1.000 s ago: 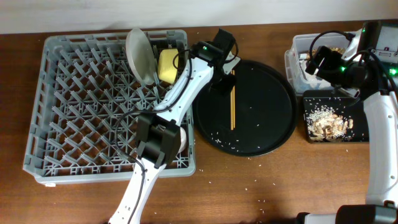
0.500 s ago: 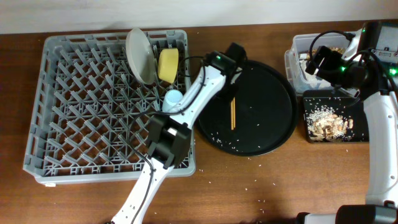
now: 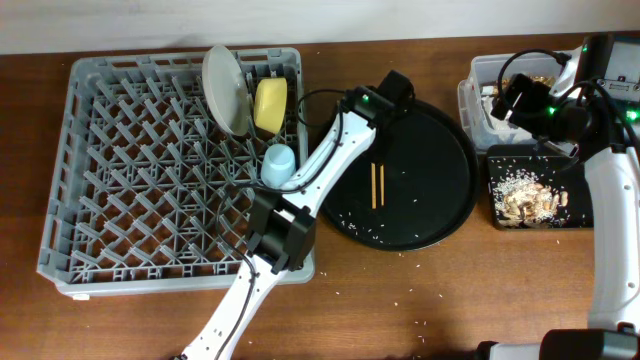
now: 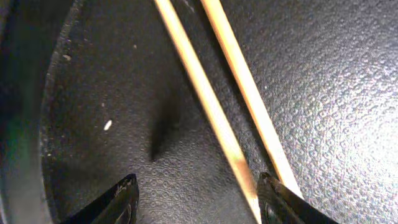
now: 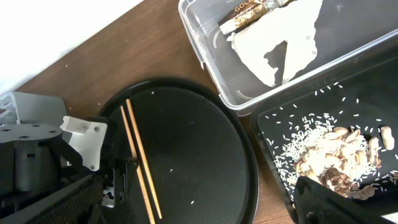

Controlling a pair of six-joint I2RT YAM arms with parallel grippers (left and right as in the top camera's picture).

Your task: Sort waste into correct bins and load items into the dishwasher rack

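Two wooden chopsticks point(image 3: 376, 185) lie side by side on the round black tray point(image 3: 440, 170). My left gripper point(image 3: 378, 140) is open, low over their far ends. In the left wrist view the chopsticks point(image 4: 205, 99) run diagonally, one between the fingertips point(image 4: 202, 202) and one by the right finger. The grey rack point(image 3: 120, 200) holds the white plate point(image 3: 225, 88), yellow bowl point(image 3: 270, 105) and light blue cup point(image 3: 279, 162). The pink cup is not in sight. My right gripper point(image 3: 515, 100) is open and empty above the clear tub point(image 5: 211, 68).
The clear tub holds a white napkin point(image 5: 280, 43) and a brownish wrapper point(image 5: 249, 12). The flat black tray point(image 3: 500, 160) holds food scraps point(image 5: 336, 155) and rice grains. Crumbs dot the round tray and the wooden table point(image 3: 450, 300).
My left arm has lowered over the round tray, down to the chopsticks. The light blue cup now shows in the rack. The right arm has not moved.
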